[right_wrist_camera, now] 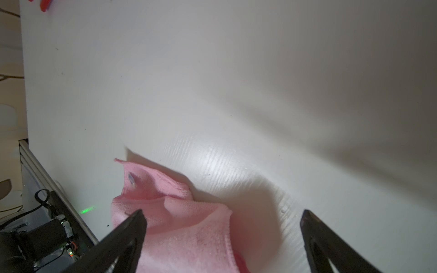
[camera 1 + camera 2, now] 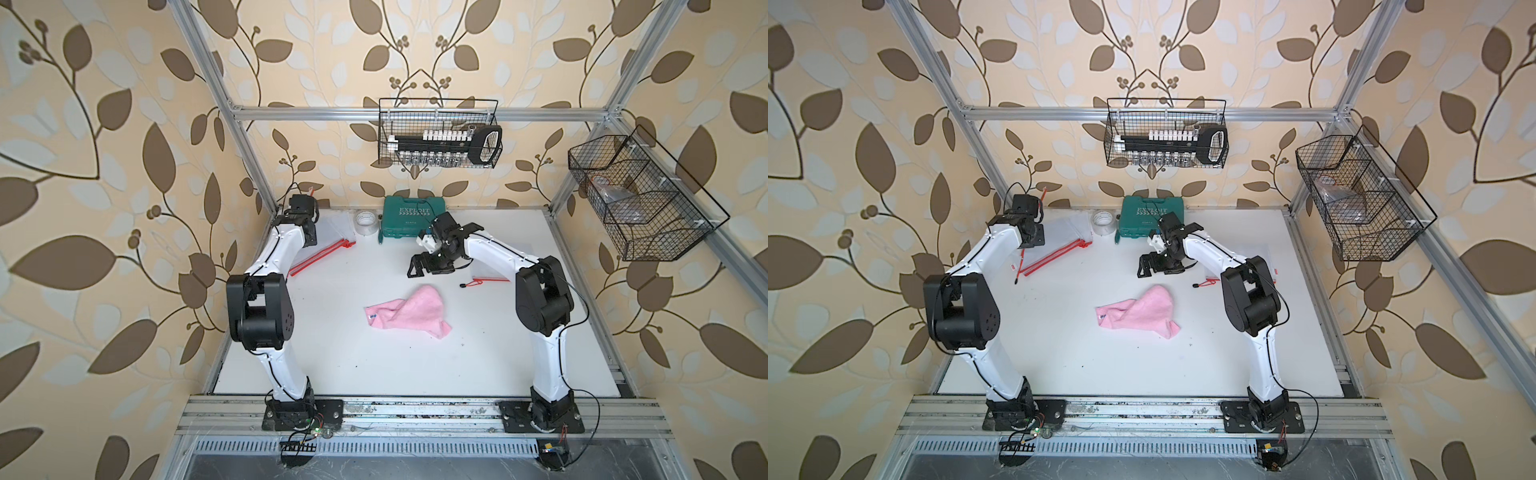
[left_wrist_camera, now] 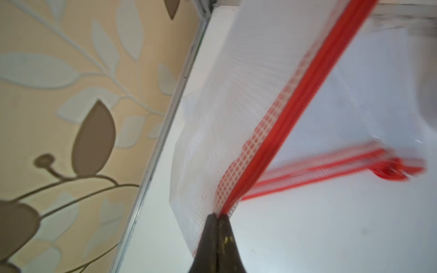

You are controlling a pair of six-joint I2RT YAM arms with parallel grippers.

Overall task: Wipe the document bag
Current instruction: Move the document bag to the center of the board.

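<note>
The white table [image 2: 415,370] carries the document bag [image 3: 236,94] at its far left, with the bag's red zip edge pinched between the closed fingers of the left gripper [image 3: 217,215]. A crumpled pink cloth [image 2: 409,311] sits mid-table. The right gripper [image 1: 222,214] hovers just on its far side, fingers spread wide and holding nothing.

We are reading only "EXPLOIT", in pale letters on the green plastic tool case [image 2: 404,222] lying behind the jaws of the right gripper [image 1: 222,211].
</note>
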